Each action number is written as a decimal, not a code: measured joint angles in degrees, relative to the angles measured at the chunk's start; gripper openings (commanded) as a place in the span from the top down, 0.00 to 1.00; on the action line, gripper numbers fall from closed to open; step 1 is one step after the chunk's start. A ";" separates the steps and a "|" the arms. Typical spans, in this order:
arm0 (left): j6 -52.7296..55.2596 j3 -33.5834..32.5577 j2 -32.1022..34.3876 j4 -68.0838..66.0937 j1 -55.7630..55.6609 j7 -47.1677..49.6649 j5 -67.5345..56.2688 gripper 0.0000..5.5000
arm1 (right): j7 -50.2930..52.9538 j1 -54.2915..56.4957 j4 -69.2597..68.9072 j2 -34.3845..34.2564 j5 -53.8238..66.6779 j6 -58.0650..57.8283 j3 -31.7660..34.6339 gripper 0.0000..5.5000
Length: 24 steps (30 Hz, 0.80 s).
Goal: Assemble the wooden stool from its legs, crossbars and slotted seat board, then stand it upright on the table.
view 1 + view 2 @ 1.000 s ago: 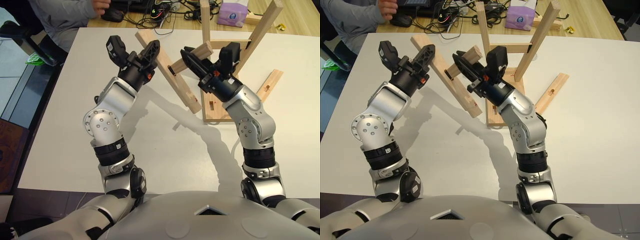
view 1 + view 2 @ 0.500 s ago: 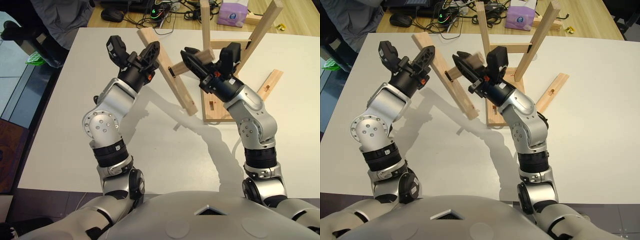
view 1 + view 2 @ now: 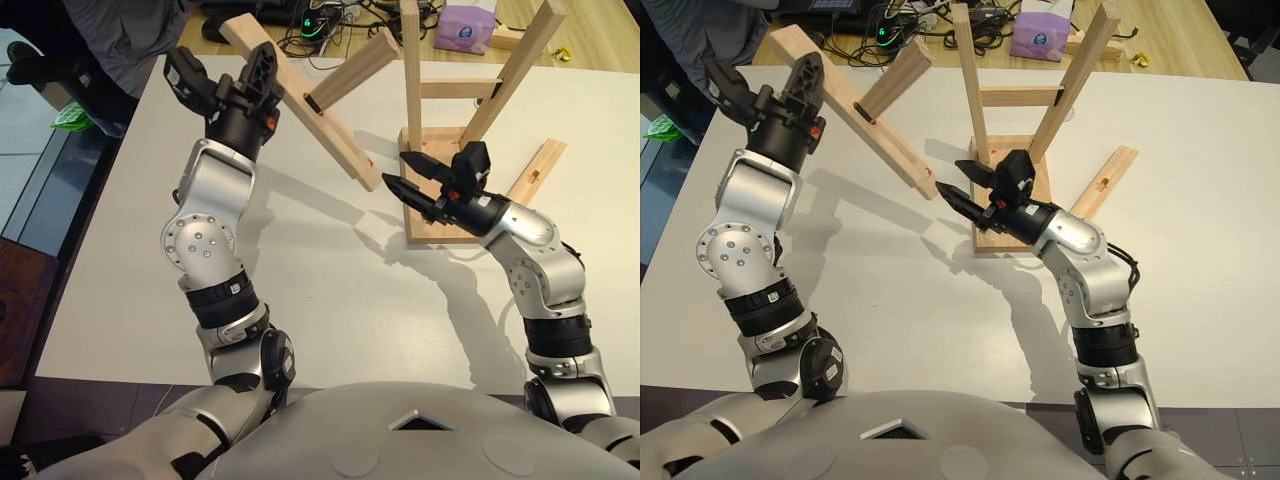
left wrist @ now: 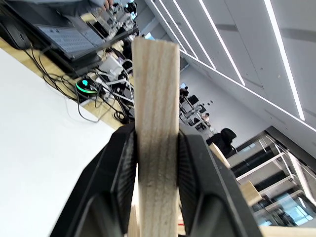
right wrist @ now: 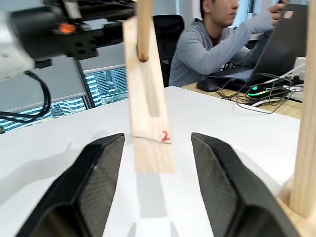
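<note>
Above the table (image 3: pixel 300 300), a wooden leg (image 3: pixel 330 130) is pinched by the left gripper (image 4: pixel 157 148), while the right gripper (image 3: pixel 397 168) is seen with jaws spread beside the seat board (image 3: pixel 430 232).

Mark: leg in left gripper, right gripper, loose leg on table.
held leg (image 3: pixel 335 141), left eye view, lower span
right gripper (image 3: pixel 395 169), left eye view, between fingertips
loose leg (image 3: pixel 538 167), left eye view, mid-length

Bare surface (image 3: pixel 330 300) lies open near me and left of my right claw (image 3: pixel 398 172); the raised leg (image 3: pixel 335 135) ends just ahead of it, upright legs (image 3: pixel 411 70) crowd its far side.
</note>
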<state>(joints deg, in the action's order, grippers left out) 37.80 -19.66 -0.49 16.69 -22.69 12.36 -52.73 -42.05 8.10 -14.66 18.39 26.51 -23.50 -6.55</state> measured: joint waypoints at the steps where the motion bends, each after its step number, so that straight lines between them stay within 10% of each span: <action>1: -0.94 0.11 -0.10 0.10 -0.03 -0.11 0.36 0.81 | -0.85 -0.59 -1.42 0.64 1.38 -0.95 0.02 0.68; 11: -2.34 4.56 -4.78 1.28 -0.30 0.90 -0.55 0.81 | -0.72 8.39 11.13 -3.51 -6.31 -0.25 -10.40 1.00; 24: -4.39 3.28 -3.51 1.27 -0.79 1.48 0.80 0.81 | 2.15 7.39 11.99 -2.28 -13.44 3.29 -10.05 1.00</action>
<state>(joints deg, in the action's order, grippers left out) 33.40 -16.37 -4.00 17.96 -23.49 13.84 -51.92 -39.90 15.49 -2.67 16.11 13.07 -20.21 -16.60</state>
